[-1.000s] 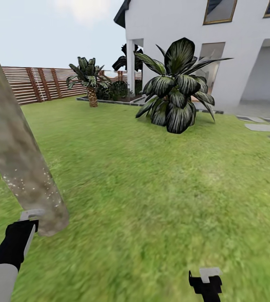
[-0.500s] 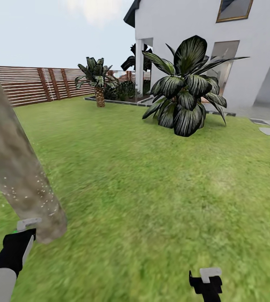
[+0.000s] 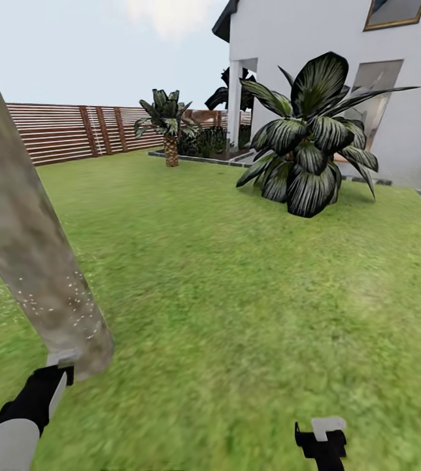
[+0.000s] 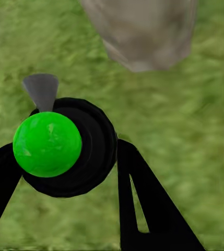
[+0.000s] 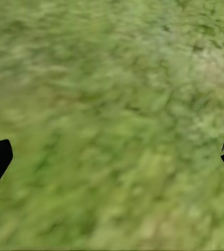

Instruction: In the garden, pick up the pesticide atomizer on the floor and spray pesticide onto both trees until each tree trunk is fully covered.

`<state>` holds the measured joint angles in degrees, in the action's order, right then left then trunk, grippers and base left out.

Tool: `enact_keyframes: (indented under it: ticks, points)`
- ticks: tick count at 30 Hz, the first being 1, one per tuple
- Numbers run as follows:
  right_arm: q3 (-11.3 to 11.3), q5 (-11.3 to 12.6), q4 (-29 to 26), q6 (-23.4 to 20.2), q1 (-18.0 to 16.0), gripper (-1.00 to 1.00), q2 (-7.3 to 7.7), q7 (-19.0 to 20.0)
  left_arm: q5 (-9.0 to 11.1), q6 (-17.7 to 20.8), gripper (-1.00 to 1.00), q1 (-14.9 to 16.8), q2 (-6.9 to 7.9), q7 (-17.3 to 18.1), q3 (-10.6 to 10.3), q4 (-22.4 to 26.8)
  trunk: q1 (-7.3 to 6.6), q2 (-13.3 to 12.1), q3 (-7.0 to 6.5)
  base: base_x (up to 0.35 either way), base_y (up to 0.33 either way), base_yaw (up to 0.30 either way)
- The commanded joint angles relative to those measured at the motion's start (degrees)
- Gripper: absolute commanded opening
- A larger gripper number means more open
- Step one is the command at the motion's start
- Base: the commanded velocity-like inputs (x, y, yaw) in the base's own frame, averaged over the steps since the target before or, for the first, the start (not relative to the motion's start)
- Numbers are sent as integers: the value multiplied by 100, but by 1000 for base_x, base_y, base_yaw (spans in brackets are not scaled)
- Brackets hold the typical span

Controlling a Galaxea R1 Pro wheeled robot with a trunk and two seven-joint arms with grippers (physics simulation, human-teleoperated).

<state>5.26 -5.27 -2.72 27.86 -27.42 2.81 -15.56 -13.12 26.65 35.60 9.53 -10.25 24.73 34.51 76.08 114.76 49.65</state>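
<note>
A: Where is the sprayer?

B: In the left gripper (image 4: 80, 178); its two black fingers are clamped on a round black body with a bright green ball on top and a small grey nozzle. That must be the pesticide atomizer (image 4: 65, 146), though the wrist view is so close that I would not swear to its whole shape. In the head view the left gripper (image 3: 57, 376) sits low, just beside the foot of the tree trunk (image 3: 31, 242).

A: And the other one?

B: The right gripper (image 5: 112, 157) is released and carries nothing; its fingertips sit wide apart at the edges of its own view, with grass (image 5: 112, 104) between them.

A: What could go wrong?

B: Several things, as I judge it; pale specks show on the lower part of the trunk only, so the upper bark looks bare, and spraying from this low could leave it uncovered; the nozzle sits very near the bark, so a small swing of the arm could knock the atomizer against the trunk and shift it in the grip; the trunk leans across the head view and its far side is hidden, which makes aiming harder.

A: And the second tree?

B: I cannot pick it out; ahead are a dark broad-leaved plant (image 3: 312, 147), a small palm (image 3: 169, 124), the fence (image 3: 60, 131) and the house (image 3: 335, 39).
</note>
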Motion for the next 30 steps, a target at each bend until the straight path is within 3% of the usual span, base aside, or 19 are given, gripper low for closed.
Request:
enact_keyframes:
  ticks: [1,10,18,30]
  points:
    - [1,-1,0,0,0,100,0,0,-26,16,-100,2,12,67,-2,-26,0,0,0,0,0,278]
    - [9,-1,0,-1,0,100,-6,0,-60,42,-100,0,-13,85,-5,21,0,0,0,15,0,278]
    - [10,-1,0,0,0,100,-9,0,-63,43,-100,0,-19,77,-6,29,0,0,0,211,-173,276]
    - [10,-1,0,0,0,100,-9,4,-59,43,-100,0,-30,76,-3,30,0,0,0,116,-255,20]
